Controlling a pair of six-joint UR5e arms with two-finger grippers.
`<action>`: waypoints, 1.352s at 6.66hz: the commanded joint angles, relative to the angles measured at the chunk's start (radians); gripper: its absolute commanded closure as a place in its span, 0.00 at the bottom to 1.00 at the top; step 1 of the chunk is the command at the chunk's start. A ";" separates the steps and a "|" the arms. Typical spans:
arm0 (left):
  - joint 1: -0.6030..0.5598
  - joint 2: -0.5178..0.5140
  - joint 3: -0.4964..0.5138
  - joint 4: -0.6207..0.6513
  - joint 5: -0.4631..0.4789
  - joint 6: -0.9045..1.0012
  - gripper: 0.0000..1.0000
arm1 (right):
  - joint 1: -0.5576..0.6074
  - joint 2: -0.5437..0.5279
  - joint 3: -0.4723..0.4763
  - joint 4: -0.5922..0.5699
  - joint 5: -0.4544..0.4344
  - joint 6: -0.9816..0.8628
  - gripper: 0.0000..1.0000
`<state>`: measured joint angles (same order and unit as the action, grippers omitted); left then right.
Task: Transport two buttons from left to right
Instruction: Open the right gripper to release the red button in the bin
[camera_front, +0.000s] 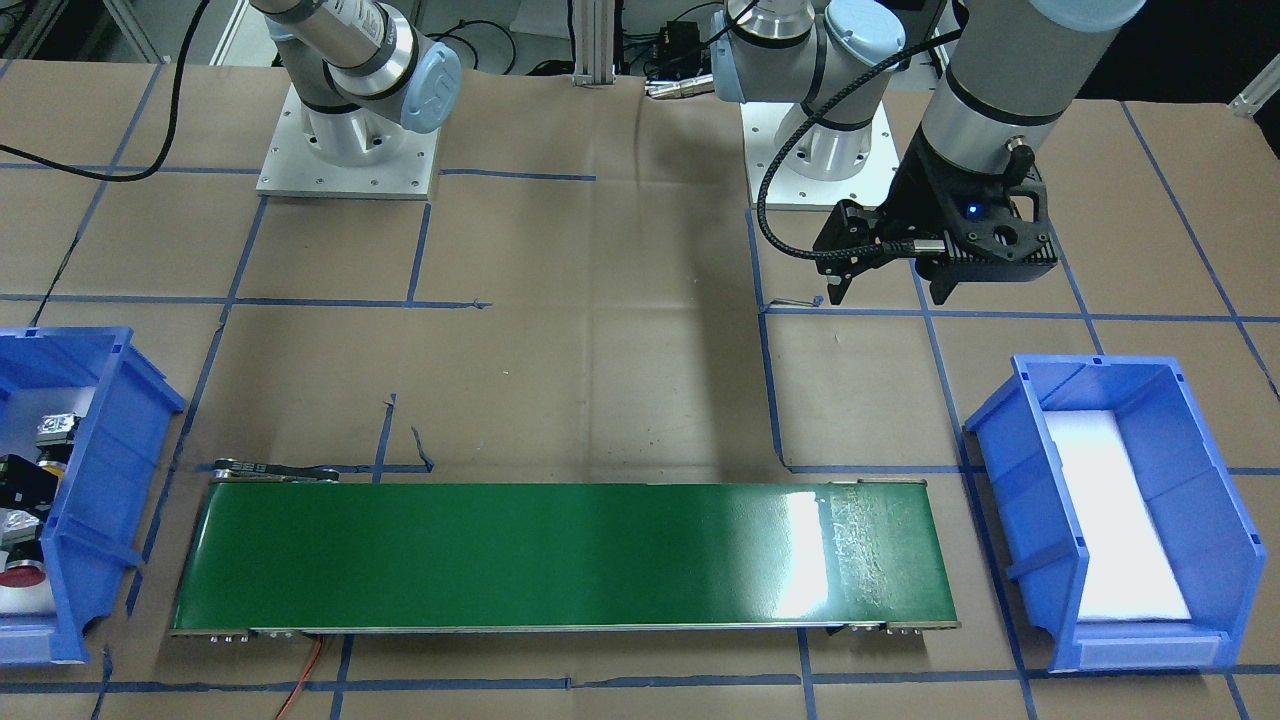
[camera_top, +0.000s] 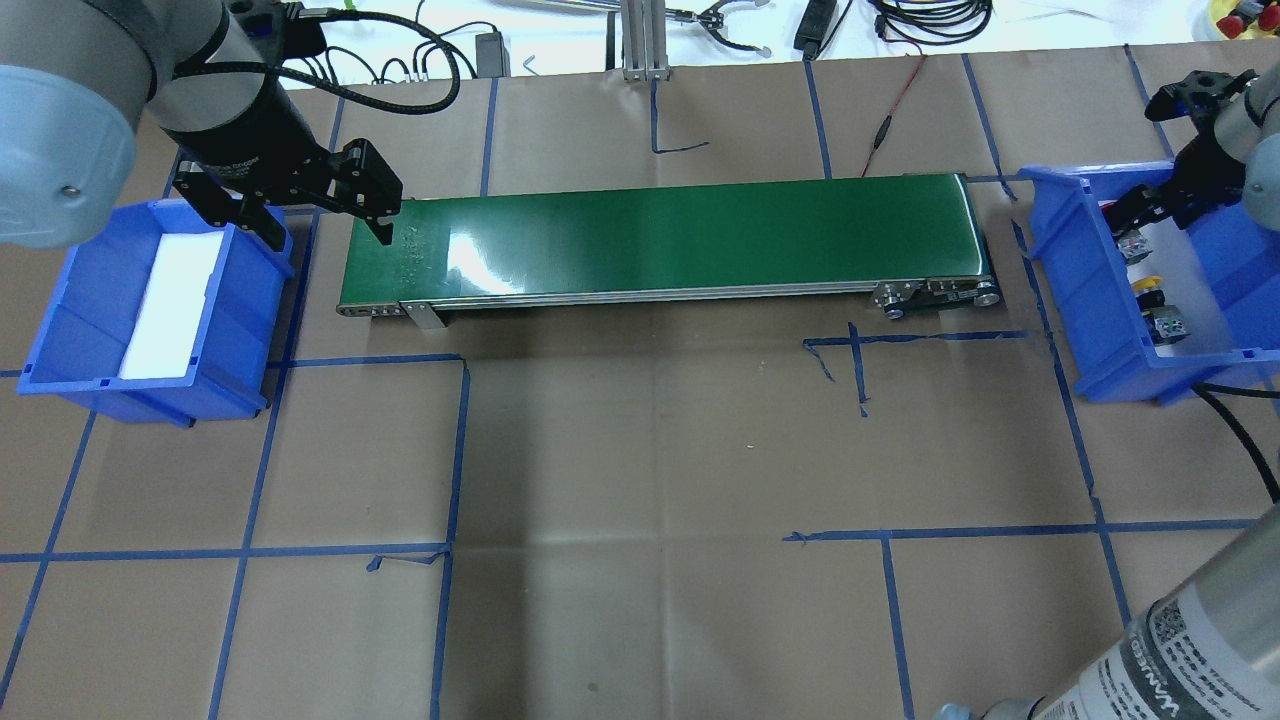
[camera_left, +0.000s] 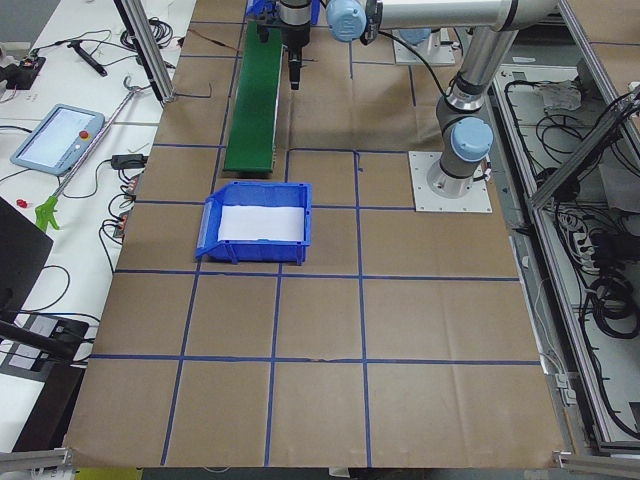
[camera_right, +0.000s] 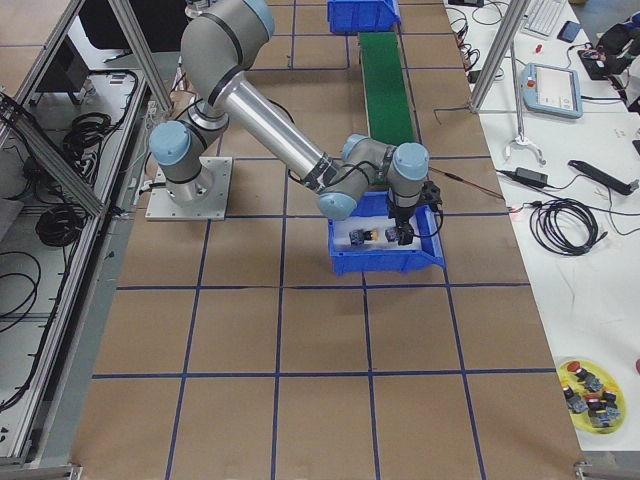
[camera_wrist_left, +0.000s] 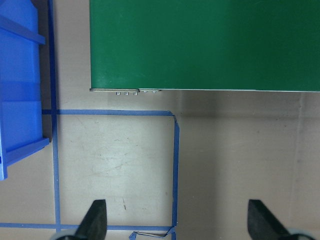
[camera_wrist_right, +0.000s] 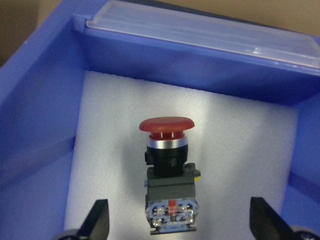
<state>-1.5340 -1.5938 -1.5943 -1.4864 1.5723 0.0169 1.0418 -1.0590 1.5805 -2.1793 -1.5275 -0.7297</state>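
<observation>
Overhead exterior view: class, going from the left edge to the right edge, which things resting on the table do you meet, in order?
Blue bin with a white foam pad → green conveyor belt → second blue bin, with the yellow-capped button inside it.

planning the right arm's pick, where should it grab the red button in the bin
Grip the red button by its blocky body, not the domed cap. It lies on its side on the foam, so come straight down with the open right hand and close on the body's two flat sides.
</observation>
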 joint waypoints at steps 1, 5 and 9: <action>0.000 0.000 0.001 0.000 0.000 0.000 0.00 | 0.007 -0.024 -0.026 0.010 0.000 0.001 0.01; 0.000 0.000 0.001 0.000 0.002 0.000 0.00 | 0.046 -0.258 -0.057 0.304 -0.006 0.000 0.00; 0.000 0.000 0.001 0.000 0.002 0.000 0.00 | 0.243 -0.436 -0.045 0.435 -0.008 0.467 0.00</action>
<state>-1.5340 -1.5935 -1.5938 -1.4864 1.5739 0.0169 1.2127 -1.4592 1.5332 -1.7855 -1.5392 -0.4516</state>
